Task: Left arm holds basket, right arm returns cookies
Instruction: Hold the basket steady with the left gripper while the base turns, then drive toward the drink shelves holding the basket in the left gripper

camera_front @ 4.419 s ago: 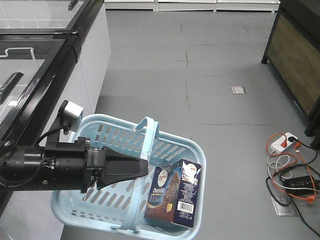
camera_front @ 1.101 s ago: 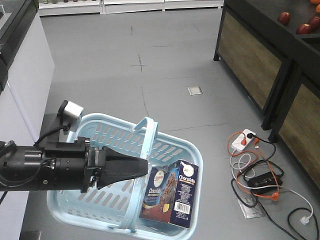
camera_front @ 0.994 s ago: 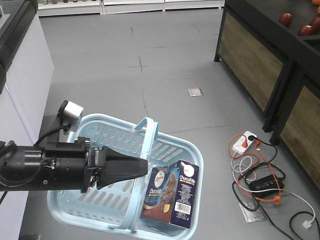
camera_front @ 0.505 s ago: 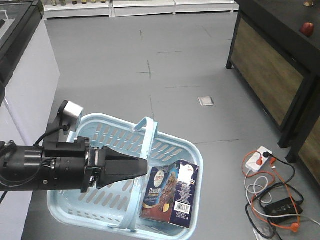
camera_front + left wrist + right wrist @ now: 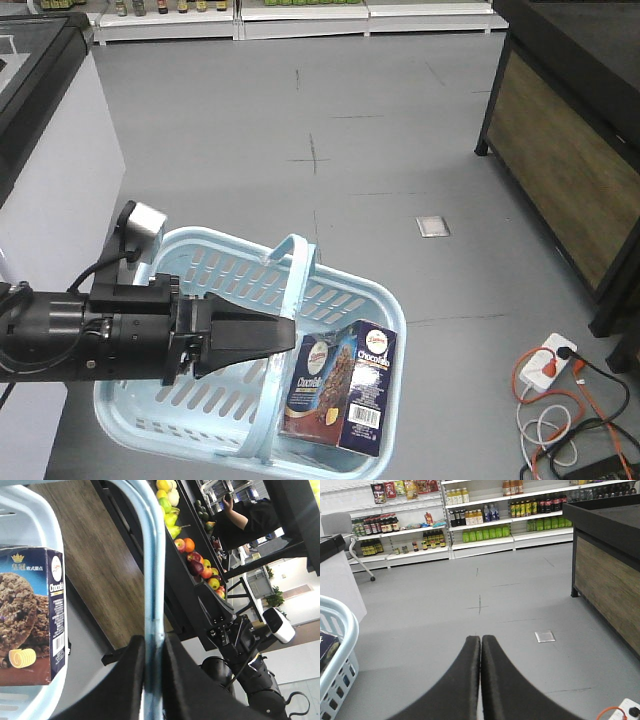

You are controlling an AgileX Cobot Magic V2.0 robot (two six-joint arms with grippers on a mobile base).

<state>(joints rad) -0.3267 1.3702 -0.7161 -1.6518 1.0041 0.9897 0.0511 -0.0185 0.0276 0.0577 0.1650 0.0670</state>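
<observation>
While the left gripper [image 5: 289, 338] was clamped on the handle [image 5: 298, 262] of the basket [image 5: 225, 243], the cookies [image 5: 345, 390] stood upright inside at its right end. Carton probably light, stiff and slick; grab across the narrow sides. Right gripper [image 5: 480, 647] had its fingers together, empty.

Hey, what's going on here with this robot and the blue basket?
The robot's left hand is clamped on the arched handle of the light blue basket, holding it up over the grey floor. The cookies box stands inside the basket, beside the handle. The right hand is shut, holds nothing and points out over the floor, so the cookies have not yet been taken out.
</observation>
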